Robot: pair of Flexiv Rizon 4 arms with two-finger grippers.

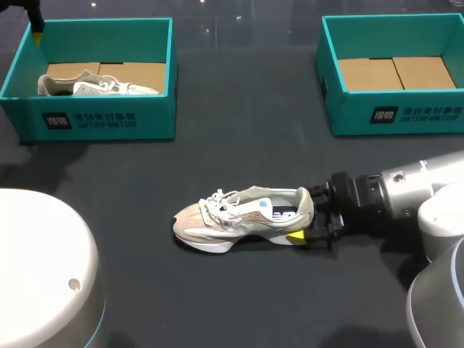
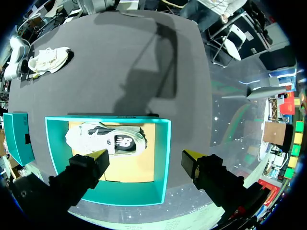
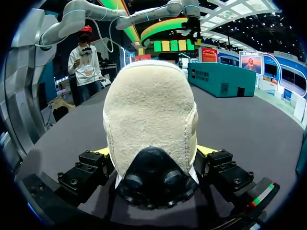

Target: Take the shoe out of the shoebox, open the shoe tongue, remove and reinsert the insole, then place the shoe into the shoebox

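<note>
Your shoe point(image 1: 243, 217) sits out on the table point(image 1: 239, 138), right gripper point(image 1: 307, 214) clamping its heel, left gripper point(image 2: 145, 157) wide; tongue, insole and reboxing look undone.

Left end effector point(image 2: 145, 155) hangs wide open over a teal shoebox point(image 2: 166, 158), with one yellow tip over the inside and the other just past its wall. There's a white shoe point(image 2: 108, 139) in the box. The other shoe point(image 2: 48, 60) sits way across the dark counter point(image 2: 120, 62).

A beige sneaker point(image 1: 243, 217) is stood upright on the dark surface point(image 1: 239, 109), toe turned leftward, laces loose. At the far edge, well apart, an open teal left shoebox point(image 1: 145, 119) and a matching right shoebox point(image 1: 355, 119) are set. A second pale shoe point(image 1: 94, 85) is laid in the left one.
</note>
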